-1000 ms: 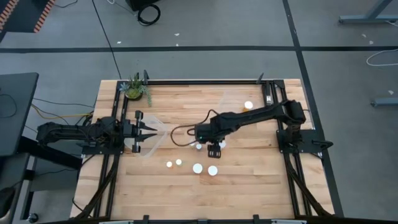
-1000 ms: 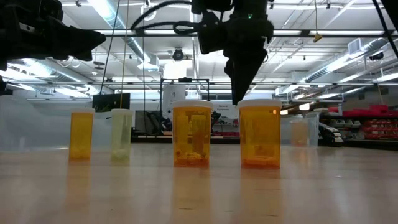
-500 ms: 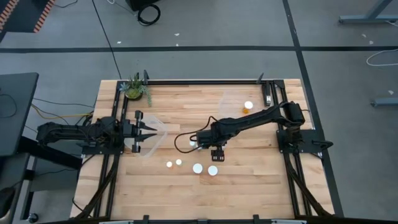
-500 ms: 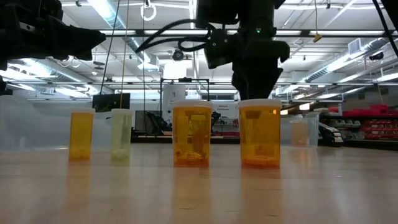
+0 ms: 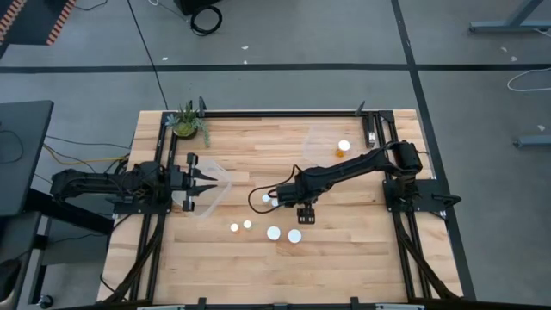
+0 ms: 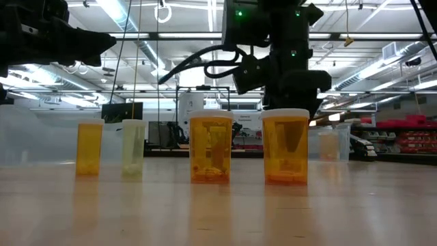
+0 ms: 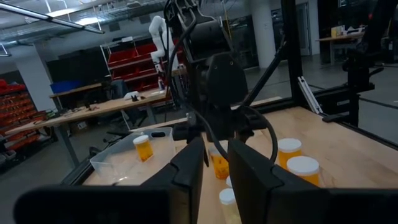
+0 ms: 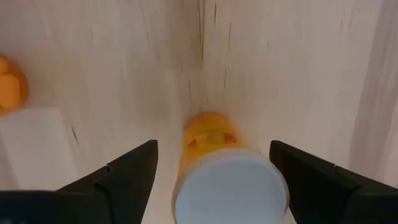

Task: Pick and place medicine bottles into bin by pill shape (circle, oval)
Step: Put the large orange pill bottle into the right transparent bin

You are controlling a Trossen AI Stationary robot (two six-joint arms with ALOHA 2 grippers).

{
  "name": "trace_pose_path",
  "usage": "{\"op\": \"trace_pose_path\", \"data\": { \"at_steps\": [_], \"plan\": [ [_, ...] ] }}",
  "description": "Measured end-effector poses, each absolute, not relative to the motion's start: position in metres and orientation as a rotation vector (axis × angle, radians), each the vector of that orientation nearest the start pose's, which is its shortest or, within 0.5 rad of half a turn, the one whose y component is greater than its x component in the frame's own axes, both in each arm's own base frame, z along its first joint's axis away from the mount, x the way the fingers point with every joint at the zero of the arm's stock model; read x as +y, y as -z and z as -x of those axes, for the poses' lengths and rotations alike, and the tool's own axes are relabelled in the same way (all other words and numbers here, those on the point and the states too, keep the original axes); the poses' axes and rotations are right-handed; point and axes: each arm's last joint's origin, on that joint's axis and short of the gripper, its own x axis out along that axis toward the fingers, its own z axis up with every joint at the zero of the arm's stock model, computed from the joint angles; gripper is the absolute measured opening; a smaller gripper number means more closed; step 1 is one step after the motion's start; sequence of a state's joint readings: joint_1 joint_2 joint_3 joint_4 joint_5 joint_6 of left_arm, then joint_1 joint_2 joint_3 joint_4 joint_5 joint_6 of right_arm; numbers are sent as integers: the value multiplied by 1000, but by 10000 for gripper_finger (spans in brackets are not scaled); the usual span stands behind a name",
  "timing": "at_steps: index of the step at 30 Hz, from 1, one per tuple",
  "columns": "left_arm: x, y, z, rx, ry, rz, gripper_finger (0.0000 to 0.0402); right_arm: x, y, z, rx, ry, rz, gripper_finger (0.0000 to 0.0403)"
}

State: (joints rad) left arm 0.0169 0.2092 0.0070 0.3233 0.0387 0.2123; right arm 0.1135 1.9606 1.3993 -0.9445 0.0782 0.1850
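Several white-capped medicine bottles stand upright on their bases mid-table: two small ones (image 5: pixel 234 227) (image 5: pixel 247 225), two larger orange ones (image 5: pixel 274 232) (image 5: pixel 294 235), and two more (image 5: pixel 265 198) (image 5: pixel 275 202) behind them. My right gripper (image 5: pixel 303 209) is open, pointing down. Its fingers (image 8: pixel 130 174) (image 8: pixel 317 180) stand on either side of an orange bottle (image 8: pixel 227 186) without touching it. In the low view it hangs behind the front-row bottle (image 6: pixel 285 147). My left gripper (image 5: pixel 205 182) waits open at the table's left by a clear bin (image 5: pixel 215 185).
A second clear bin (image 5: pixel 327 142) at the back right holds one orange bottle (image 5: pixel 344 146). A green potted plant (image 5: pixel 187 122) stands at the back left corner. Black frame rails (image 5: pixel 405 224) run along the table's edges. Bare wood lies near the front edge.
My right gripper has come down from above the bottle caps to bottle height, shifting slightly toward the near edge. Its fingers now stand around an orange bottle behind the front row. No bottle has moved.
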Motion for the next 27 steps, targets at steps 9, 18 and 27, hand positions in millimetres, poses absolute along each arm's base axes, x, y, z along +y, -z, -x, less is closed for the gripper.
{"op": "trace_pose_path", "data": {
  "at_steps": [9, 18, 27],
  "plan": [
    [1, -180, -110, -123, 9, -215, 82, 30, -168, -364, 1483, 133, -44, 250],
    [1, -180, -110, -123, 9, -215, 79, 17, -170, -362, 1520, 149, -60, 216],
    [1, -180, -110, -123, 9, -216, 86, -5, -203, -363, 1601, 213, 5, 220]
  ]
}}
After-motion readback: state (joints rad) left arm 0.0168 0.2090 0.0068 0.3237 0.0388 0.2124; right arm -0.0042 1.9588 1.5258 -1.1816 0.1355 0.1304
